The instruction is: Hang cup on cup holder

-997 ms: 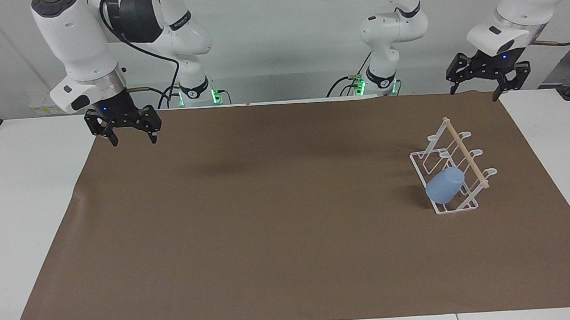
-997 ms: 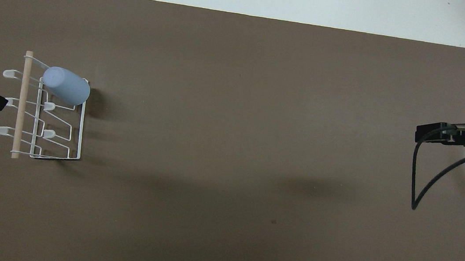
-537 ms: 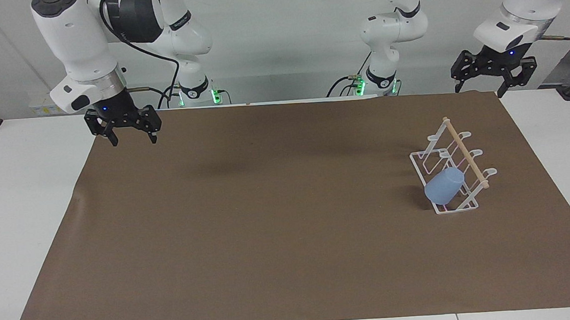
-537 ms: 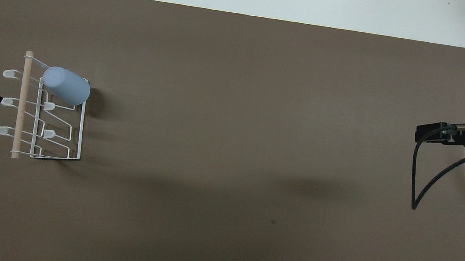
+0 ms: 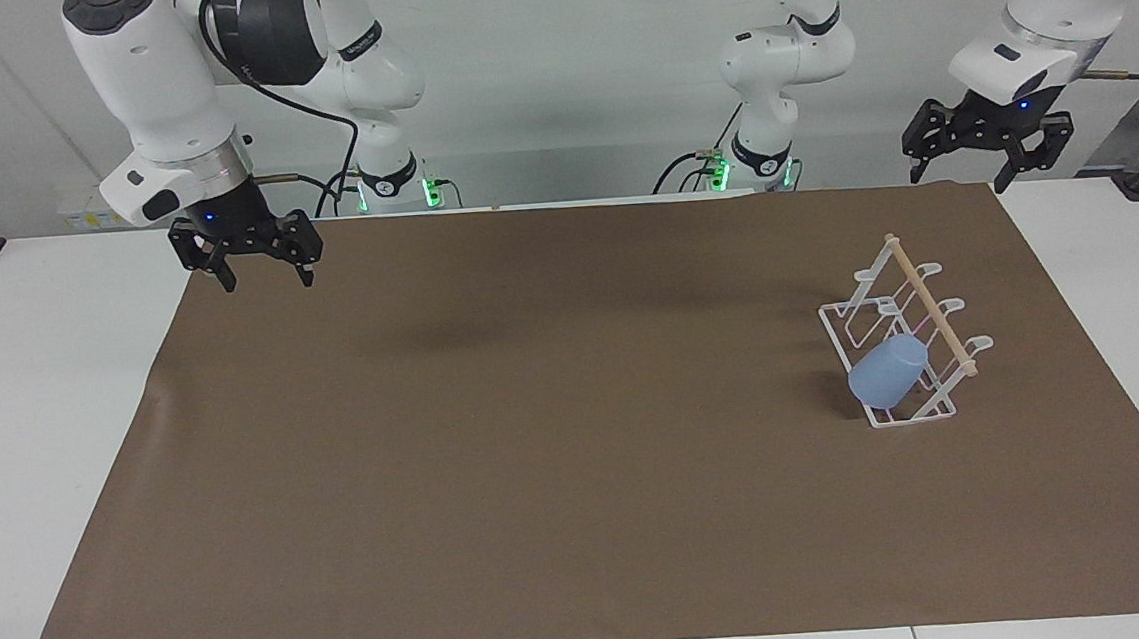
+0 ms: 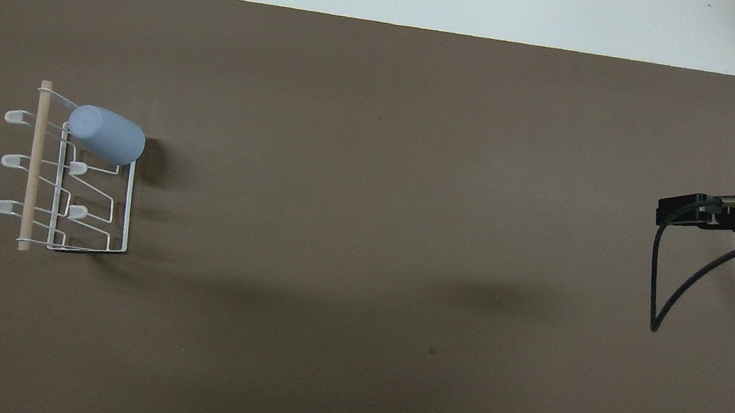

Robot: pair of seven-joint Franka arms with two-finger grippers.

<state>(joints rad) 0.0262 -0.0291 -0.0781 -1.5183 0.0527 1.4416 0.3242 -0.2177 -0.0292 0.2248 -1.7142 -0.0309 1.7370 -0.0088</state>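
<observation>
Cup (image 5: 887, 375) hung on holder (image 5: 916, 333) by surface's left-arm edge; left hand (image 5: 988, 171), right hand (image 5: 265, 277) open, empty.

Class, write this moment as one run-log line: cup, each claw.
cup: hung on cup holder prong | left claw: open, raised, holds nothing | right claw: open, waits over mat edge

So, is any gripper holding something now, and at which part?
Nothing is held. The left gripper and the right gripper are both open and empty, up in the air. The cup hangs on the cup holder, untouched.
</observation>
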